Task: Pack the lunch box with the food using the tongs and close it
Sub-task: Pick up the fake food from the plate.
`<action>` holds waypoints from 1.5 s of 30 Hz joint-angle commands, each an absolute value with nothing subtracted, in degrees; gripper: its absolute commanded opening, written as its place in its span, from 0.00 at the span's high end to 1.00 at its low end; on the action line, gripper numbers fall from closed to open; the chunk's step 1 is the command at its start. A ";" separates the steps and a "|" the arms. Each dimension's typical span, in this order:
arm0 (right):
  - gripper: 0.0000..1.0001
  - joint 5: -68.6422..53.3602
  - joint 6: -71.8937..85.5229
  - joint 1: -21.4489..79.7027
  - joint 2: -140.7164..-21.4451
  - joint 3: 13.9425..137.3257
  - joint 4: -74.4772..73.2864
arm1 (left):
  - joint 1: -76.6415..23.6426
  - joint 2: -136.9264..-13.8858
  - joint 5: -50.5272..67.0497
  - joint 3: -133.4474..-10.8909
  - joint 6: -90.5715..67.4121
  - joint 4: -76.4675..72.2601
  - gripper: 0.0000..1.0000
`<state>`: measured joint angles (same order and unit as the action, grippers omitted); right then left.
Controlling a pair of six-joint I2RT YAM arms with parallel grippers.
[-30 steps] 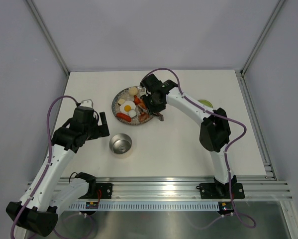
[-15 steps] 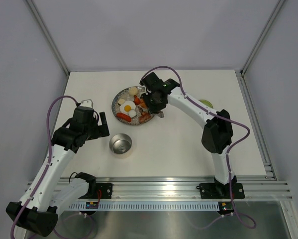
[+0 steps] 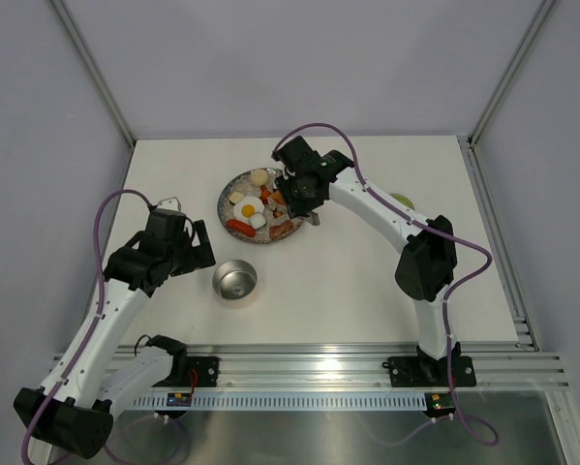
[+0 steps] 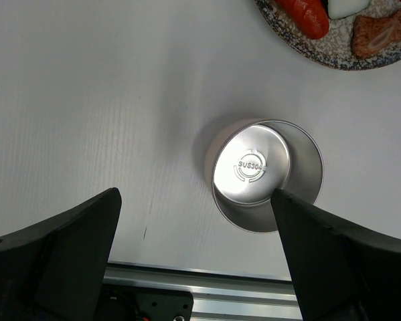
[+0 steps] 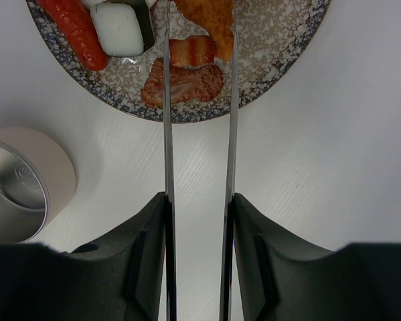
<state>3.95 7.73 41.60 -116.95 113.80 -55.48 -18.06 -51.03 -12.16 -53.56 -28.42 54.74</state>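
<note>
Packing not begun: lunch box stands empty on the tabletop beside the plate, food all on the plate, lid well apart to the right. Right gripper pinches the tongs, tips over the food; left gripper spread wide, empty, to the left of the lunch box

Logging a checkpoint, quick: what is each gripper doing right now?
Left gripper: open, holding nothing.
Right gripper: closed on the tongs.

Lunch box empty, tongs seemingly over food
</note>
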 commanded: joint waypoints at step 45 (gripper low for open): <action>0.70 5.80 7.03 42.45 -119.27 113.91 -53.18 | -18.19 -50.98 -11.07 -53.26 -29.09 53.79 0.01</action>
